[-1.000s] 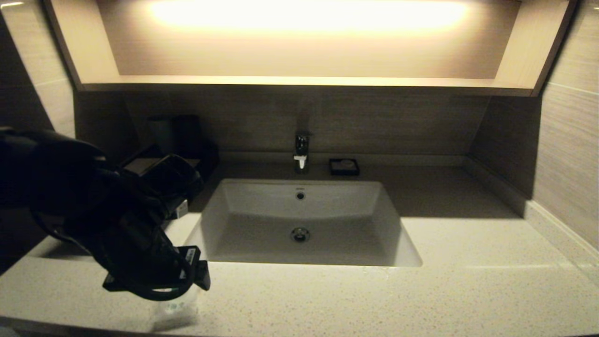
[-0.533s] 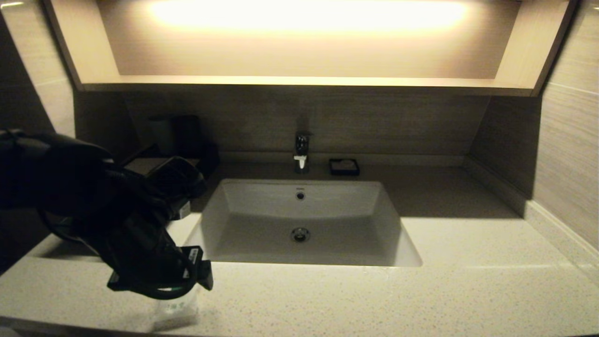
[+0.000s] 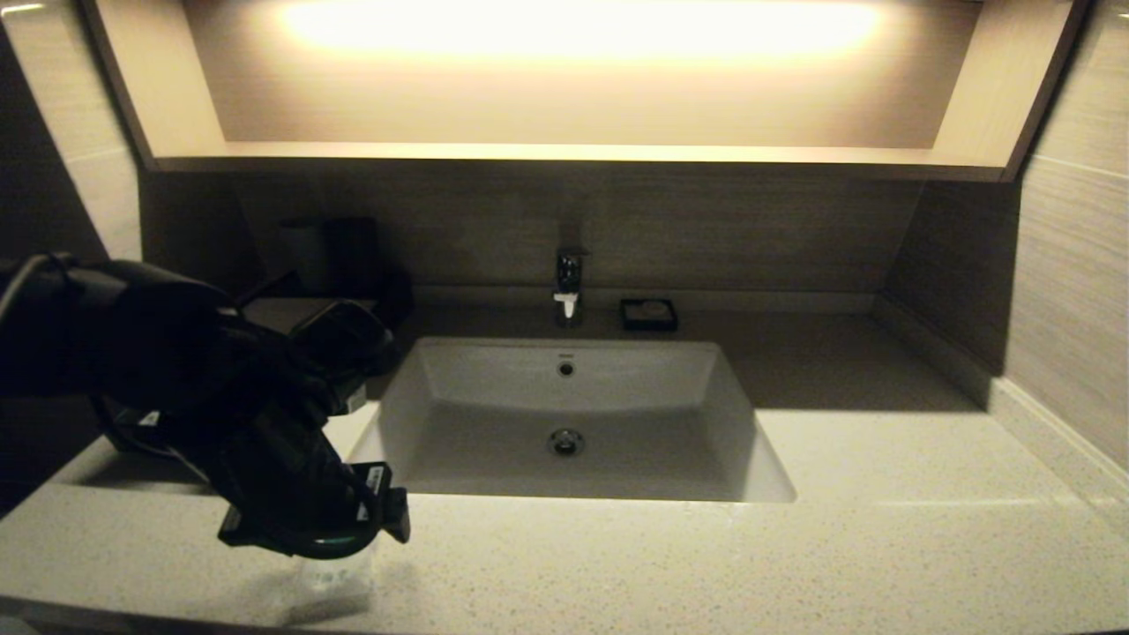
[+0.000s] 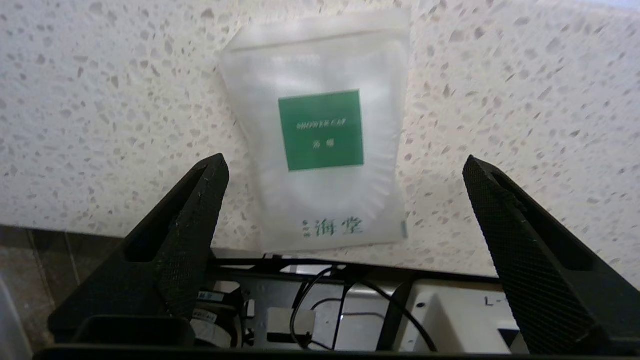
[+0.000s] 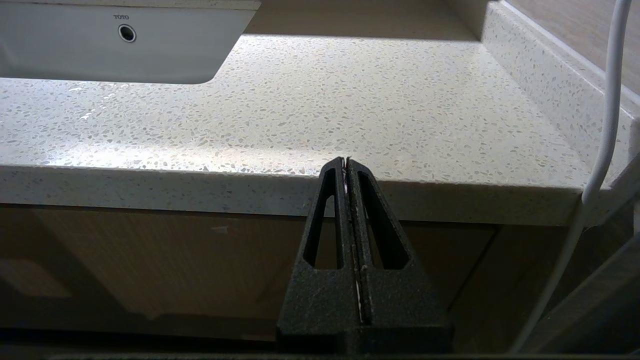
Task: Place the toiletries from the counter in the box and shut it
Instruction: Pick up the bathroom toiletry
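The small squarish pouch (image 4: 320, 200) with a green square label lies flat on the speckled counter (image 3: 794, 547) close to its front edge, left of the sink; it also shows in the head view (image 3: 335, 586). My left gripper (image 4: 345, 162) hangs open just above it, one finger on each side, not touching. The long narrow packet is out of view. The black box (image 3: 269, 310) sits at the back left, mostly hidden behind my left arm. My right gripper (image 5: 346, 161) is shut and empty, parked in front of the counter's front edge on the right.
The white sunken sink (image 3: 573, 414) fills the middle, with a faucet (image 3: 569, 287) behind it. A small black square dish (image 3: 648, 314) sits right of the faucet. Dark upright cups (image 3: 331, 251) stand behind the box. A white cable (image 5: 607, 100) hangs beside my right gripper.
My left arm has moved a little down and to the right, lower over the small pouch. The pouch has not moved.
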Tool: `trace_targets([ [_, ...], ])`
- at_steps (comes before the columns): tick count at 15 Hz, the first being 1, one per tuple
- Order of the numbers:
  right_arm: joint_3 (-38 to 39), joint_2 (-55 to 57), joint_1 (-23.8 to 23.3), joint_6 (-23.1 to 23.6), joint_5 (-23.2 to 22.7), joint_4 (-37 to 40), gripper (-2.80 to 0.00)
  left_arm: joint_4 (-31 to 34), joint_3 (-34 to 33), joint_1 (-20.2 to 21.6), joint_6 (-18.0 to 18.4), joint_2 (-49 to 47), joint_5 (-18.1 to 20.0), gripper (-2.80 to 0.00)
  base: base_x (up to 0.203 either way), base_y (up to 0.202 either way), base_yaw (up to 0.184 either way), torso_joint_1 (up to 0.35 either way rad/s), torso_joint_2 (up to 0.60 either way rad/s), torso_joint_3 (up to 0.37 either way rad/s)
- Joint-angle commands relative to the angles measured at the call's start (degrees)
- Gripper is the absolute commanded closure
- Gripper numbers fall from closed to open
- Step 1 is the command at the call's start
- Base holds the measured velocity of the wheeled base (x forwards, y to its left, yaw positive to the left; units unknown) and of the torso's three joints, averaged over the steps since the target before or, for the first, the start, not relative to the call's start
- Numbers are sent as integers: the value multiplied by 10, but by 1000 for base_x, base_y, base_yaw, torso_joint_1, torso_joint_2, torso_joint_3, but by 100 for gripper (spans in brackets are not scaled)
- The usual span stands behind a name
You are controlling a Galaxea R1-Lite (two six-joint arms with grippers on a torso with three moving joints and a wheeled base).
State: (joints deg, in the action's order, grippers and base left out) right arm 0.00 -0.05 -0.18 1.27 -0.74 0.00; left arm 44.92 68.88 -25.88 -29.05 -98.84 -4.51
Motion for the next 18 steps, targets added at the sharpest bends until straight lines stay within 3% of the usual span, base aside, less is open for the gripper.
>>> trace_targets([
  [1,1,0,0,0,0,0,0,3,-1,2,-2,-4,-1,-280,0,0,0,0,0,0],
  [13,1,0,0,0,0,0,0,-2,-16,19,-1,-16,-2,-280,0,0,0,0,0,0],
  [18,1,0,0,0,0,0,0,-41,-28,19,-1,-9,1,-280,0,0,0,0,0,0],
])
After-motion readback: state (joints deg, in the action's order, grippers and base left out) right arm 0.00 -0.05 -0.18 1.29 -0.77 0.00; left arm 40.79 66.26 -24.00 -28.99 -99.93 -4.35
